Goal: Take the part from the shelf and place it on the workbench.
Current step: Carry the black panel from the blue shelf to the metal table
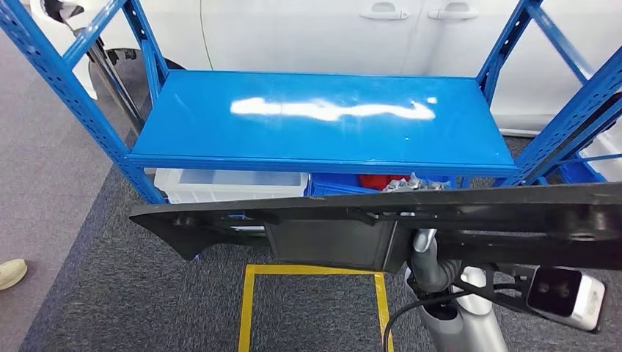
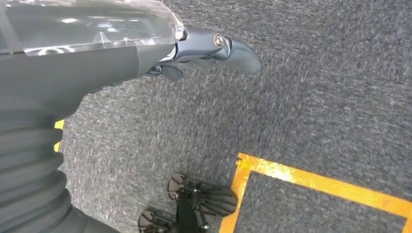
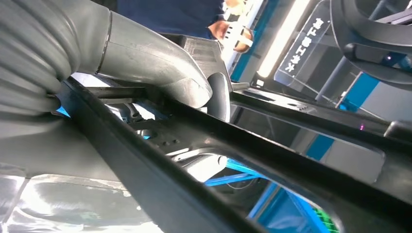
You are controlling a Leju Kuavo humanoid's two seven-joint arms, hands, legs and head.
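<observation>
The long black plastic trim part [image 1: 381, 220] is off the blue steel shelf [image 1: 323, 117] and hangs in the air in front of it, its long axis running crosswise to the robot, level from its tapered left tip to the wide end at the right edge of the head view. The right robot hand [image 1: 412, 187] grips it from underneath, right of its middle, silver fingers showing above the top edge; in the right wrist view the thick grey thumb [image 3: 160, 68] lies pressed against the black rail. So most of the length sticks out unsupported to the left, and that free end will likely swing widest when the robot turns. The left robot hand [image 2: 214, 51] hangs well apart from the part over the grey carpet [image 2: 316, 87], holding nothing, its dark fingers loosely curled. The shelf's upper board is bare and glossy; beneath it sit a clear plastic bin [image 1: 231, 185] and a blue bin [image 1: 345, 183]. A yellow tape square [image 1: 315, 293] marks the carpet below the part. The worktop is not visible, so carrying remains.
</observation>
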